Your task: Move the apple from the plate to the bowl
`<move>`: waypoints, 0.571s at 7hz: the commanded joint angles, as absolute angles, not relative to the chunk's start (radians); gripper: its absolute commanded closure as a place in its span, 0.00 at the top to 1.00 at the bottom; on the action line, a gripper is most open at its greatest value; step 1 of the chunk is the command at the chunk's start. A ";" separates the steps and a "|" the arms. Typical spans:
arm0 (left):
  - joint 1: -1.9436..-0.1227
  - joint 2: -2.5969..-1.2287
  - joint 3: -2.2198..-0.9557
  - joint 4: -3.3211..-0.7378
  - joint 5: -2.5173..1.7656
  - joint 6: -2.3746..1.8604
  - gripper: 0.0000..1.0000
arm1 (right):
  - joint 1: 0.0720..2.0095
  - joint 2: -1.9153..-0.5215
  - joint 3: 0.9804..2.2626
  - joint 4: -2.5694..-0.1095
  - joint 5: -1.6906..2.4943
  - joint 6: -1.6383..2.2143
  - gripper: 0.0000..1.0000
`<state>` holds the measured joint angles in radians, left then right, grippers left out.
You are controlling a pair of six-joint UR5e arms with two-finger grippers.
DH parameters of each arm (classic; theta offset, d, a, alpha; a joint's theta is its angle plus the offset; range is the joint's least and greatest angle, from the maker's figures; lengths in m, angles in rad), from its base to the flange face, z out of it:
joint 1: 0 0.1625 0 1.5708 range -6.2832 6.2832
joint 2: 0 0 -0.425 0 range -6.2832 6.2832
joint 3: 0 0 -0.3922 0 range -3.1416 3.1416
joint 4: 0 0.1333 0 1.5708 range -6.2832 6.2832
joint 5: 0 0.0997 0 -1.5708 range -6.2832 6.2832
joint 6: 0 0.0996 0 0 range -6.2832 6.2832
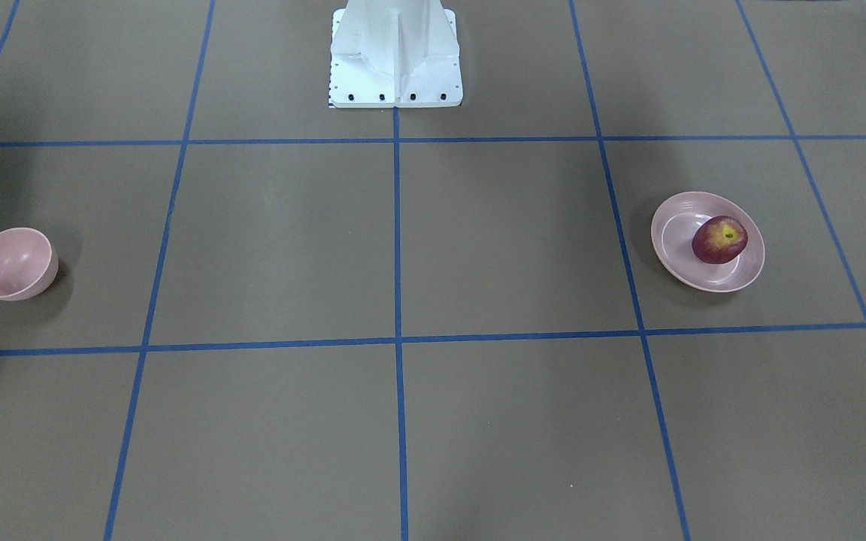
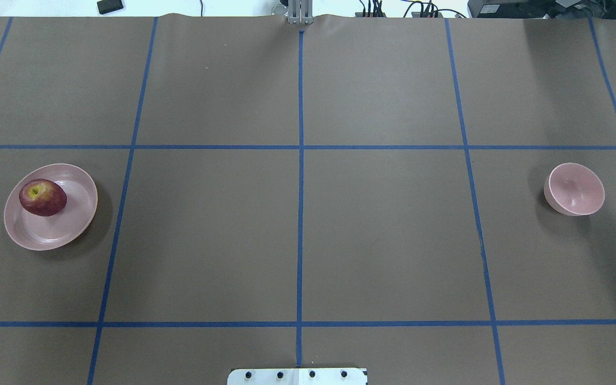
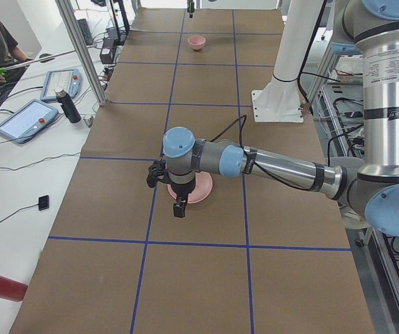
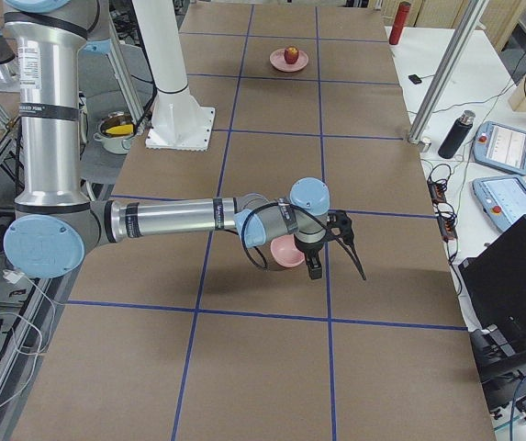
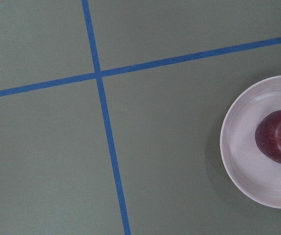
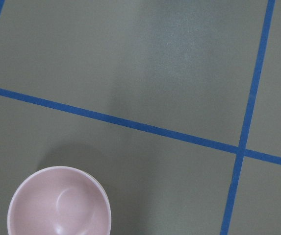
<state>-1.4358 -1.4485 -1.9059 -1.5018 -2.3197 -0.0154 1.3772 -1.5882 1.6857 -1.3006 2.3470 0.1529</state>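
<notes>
- On the left side of the table [image 2: 383,235], as viewed from overhead, the plate [image 2: 67,227] is noted. The apple [image 2: 43,197] is seated in it, set toward the plate's left side, with the yellow stem dimple turned up.
- The left gripper [image 3: 154,177] is held in the air above the table, close by the plate. It is seen properly only from the side, so it cannot be told whether its fingers are apart or together. The apple is not touched by it.
- In the middle, the brown table is divided into squares by blue tape lines [image 2: 300,214]. The white robot base [image 2: 297,376] is seen at the near edge, on the centre line.
- On the right, the bowl [image 2: 575,189] is recorded mouth up with its pink inside bare, well apart from the plate.
- The right gripper [image 4: 352,253] is held above the table just beside the bowl. Its finger state likewise cannot be told.
</notes>
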 commanded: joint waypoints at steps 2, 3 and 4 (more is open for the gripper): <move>-1.434 -1.453 -1.908 -1.503 -2.322 -0.049 0.98 | 1.382 -1.574 1.721 -1.377 2.353 0.155 1.00; -1.434 -1.451 -1.908 -1.503 -2.322 -0.048 0.98 | 1.382 -1.572 1.726 -1.378 2.355 0.155 1.00; -1.433 -1.453 -1.898 -1.514 -2.322 -0.048 0.98 | 1.381 -1.572 1.721 -1.378 2.355 0.155 1.00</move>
<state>-1.4340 -1.4515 -1.9059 -1.5056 -2.3224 -0.0456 1.3813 -1.5733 1.7203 -1.3732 2.3539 0.1547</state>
